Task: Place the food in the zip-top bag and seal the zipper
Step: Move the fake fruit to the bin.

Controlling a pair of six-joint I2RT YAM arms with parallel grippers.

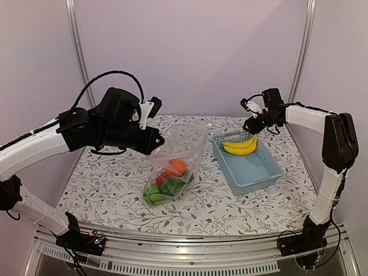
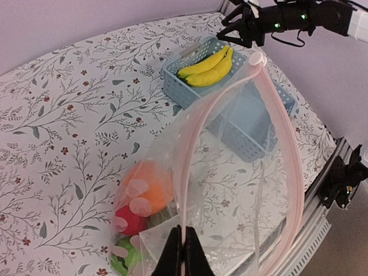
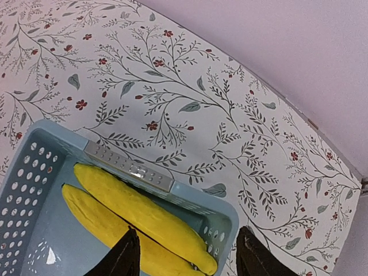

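Holds zip-top bag (image 1: 184, 146) rim mid-counter in clenched left gripper (image 2: 182, 253). Hangs right gripper (image 3: 190, 254), jaws released, over bananas (image 3: 138, 213) in basket (image 1: 253, 169) by right edge.

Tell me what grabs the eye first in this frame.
The clear zip-top bag stands out mid-table, pinched and held up by the left gripper, with an orange and green pieces inside. To its right, yellow bananas lie in the light-blue basket, the right gripper hovering above them with fingers open.
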